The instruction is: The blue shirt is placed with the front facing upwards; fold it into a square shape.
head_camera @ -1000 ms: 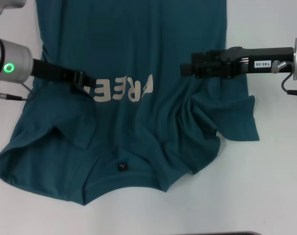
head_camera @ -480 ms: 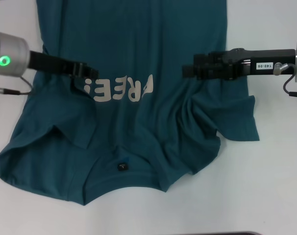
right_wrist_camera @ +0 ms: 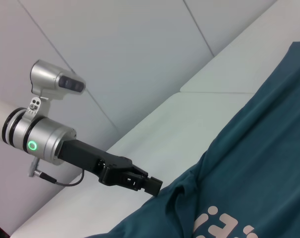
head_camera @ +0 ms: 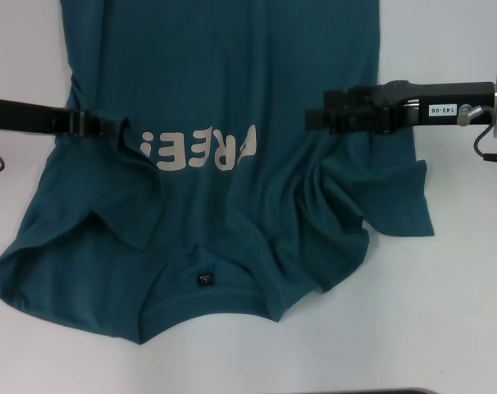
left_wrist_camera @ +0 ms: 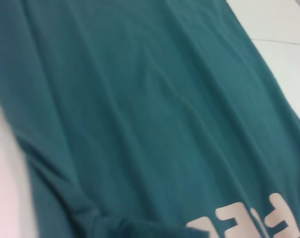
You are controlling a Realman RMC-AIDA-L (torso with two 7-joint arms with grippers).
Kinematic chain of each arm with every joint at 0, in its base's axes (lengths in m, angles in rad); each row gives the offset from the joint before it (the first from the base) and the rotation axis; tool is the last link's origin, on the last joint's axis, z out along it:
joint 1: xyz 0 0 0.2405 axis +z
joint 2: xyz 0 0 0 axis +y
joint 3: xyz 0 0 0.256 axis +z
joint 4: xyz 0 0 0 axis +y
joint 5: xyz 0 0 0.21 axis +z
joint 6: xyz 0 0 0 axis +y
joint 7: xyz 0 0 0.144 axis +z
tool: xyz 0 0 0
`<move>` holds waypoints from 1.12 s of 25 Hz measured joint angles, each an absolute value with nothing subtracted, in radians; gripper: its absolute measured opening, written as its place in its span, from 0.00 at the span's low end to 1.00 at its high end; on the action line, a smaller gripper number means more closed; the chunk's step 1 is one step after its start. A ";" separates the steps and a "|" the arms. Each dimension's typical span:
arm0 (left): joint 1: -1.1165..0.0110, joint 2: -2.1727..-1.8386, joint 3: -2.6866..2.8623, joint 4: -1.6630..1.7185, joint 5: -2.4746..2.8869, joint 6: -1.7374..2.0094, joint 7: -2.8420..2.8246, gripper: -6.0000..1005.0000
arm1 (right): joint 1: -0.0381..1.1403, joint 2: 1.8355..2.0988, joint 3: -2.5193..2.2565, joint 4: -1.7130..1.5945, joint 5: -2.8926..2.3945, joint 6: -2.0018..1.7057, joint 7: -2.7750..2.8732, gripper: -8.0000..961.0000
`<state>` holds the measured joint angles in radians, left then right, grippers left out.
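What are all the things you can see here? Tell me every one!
blue shirt: one, dark teal-blue, spread front-up over the middle of the table, its neckline nearest the robot and both sleeve areas rumpled.
FREE print: one, off-white, on the shirt's chest.
label: one, small and black, inside the neckline.
table: one, white, under the shirt.
left gripper: one, black, at the shirt's left edge beside the print, low at the cloth.
right gripper: one, black, over the shirt's right side, level with the print.
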<state>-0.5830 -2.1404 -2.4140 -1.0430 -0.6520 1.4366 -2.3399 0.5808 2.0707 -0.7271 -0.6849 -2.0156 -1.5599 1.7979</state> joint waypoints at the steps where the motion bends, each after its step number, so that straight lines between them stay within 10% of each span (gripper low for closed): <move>1: -0.581 -2.138 -2.415 -1.035 -0.652 1.431 -2.340 0.11 | 0.581 2.071 -0.727 -0.685 -2.016 -1.560 1.798 0.89; 28: -0.578 -2.116 -2.386 -0.903 -0.641 1.331 -2.352 0.13 | 0.580 2.060 -0.726 -0.686 -2.016 -1.568 1.807 0.89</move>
